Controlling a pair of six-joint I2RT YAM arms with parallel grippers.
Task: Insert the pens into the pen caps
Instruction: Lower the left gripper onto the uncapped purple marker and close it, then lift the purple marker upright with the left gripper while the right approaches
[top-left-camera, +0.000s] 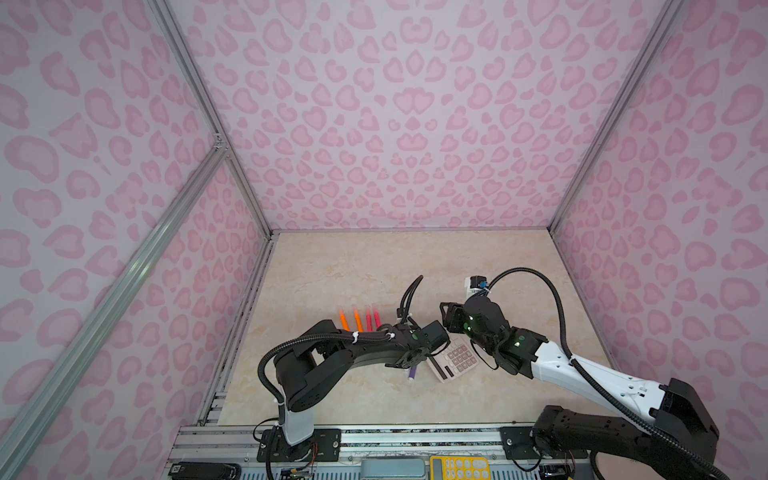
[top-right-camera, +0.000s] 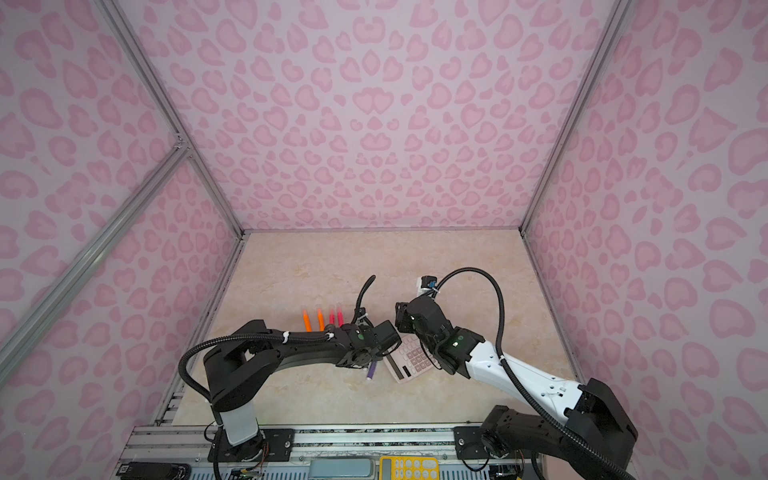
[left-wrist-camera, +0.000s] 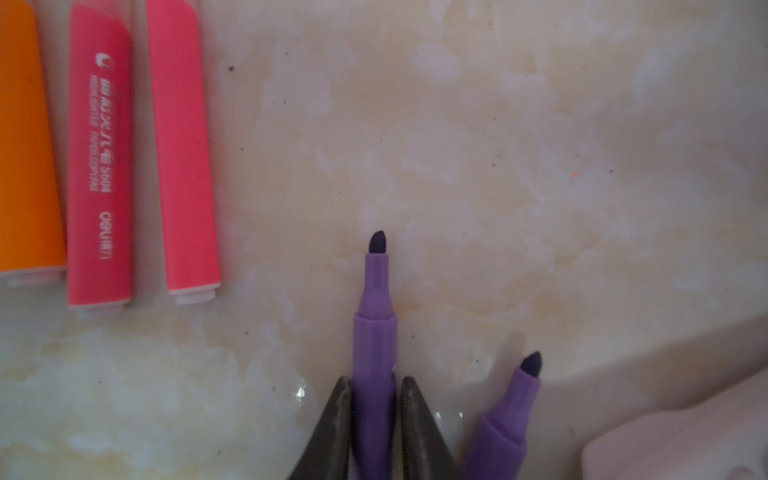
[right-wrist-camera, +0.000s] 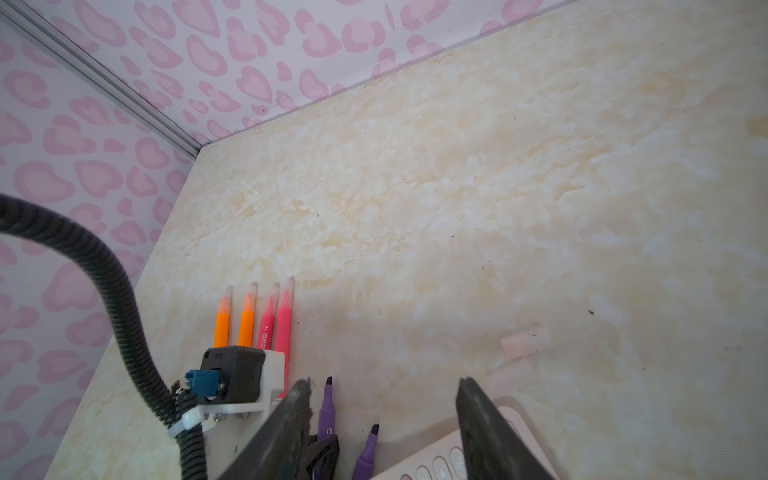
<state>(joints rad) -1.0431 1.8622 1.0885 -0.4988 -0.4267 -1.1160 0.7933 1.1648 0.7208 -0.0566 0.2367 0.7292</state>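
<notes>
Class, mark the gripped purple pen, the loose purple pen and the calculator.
Gripped purple pen (left-wrist-camera: 374, 353): left wrist view, barrel.
Loose purple pen (left-wrist-camera: 495, 442): left wrist view, barrel.
Calculator (top-left-camera: 460, 360): in a top view, keypad.

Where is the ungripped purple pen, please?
Left wrist view: the ungripped purple pen lies between the held pen in the left gripper and the pink calculator.

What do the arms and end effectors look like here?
Both arms are black with white link shells: left arm, right arm. Ribbed black cable conduit runs along each, fastened by white zip ties. Left end effector and right end effector have dark tapered fingers.
</notes>
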